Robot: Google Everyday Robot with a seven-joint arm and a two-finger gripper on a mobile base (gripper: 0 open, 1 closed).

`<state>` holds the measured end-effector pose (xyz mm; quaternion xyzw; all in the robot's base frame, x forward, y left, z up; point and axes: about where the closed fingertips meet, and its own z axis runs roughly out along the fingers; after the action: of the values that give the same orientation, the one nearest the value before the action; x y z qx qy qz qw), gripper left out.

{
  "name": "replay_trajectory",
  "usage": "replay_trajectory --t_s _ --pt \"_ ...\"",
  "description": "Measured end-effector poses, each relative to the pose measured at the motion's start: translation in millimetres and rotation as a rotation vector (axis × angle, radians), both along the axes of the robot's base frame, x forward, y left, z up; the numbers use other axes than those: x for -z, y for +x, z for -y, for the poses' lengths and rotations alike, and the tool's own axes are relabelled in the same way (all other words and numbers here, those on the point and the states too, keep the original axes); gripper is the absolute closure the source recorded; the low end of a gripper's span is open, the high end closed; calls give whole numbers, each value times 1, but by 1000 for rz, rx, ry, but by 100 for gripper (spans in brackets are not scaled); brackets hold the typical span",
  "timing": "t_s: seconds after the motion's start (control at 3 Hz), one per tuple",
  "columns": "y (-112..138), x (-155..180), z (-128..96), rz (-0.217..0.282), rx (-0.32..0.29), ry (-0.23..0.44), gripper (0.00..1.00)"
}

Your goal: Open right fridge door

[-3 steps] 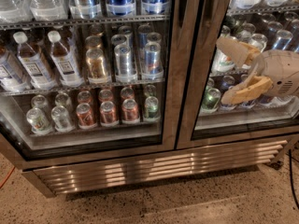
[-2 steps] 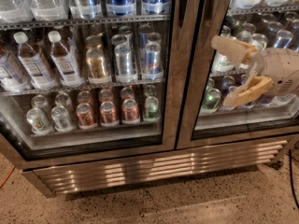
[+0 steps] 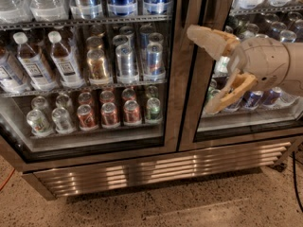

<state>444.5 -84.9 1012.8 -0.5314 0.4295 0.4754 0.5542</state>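
The right fridge door (image 3: 194,126) is a glass door in a brushed-steel frame and stands shut. Cans and white-labelled bottles (image 3: 258,98) show through its glass. My gripper (image 3: 199,70) comes in from the right in front of this door. It is open, with its upper finger (image 3: 208,38) and lower finger (image 3: 227,96) spread wide. The fingertips lie over the door's left steel stile, close to the dark seam between the two doors. I cannot tell whether they touch it.
The left glass door (image 3: 171,79) is shut, with brown-drink bottles and red cans behind it. A steel vent grille (image 3: 161,169) runs below both doors. The speckled floor (image 3: 189,207) is in front, with an orange cable (image 3: 4,178) at the left and a black cable (image 3: 296,183) at the right.
My gripper has moved left, from in front of the right door's glass to over its left stile near the seam. Its fingers have stayed spread. Both doors stay shut.
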Motion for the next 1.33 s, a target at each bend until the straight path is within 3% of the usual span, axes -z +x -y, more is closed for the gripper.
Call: replay_trajectory --t_s 0.67,1.0,1.33 --pt "7 1 3 -2 46 -21 0" --pt "31 7 27 19 237 -116 0" --pt "50 3 39 63 402 -158 0"
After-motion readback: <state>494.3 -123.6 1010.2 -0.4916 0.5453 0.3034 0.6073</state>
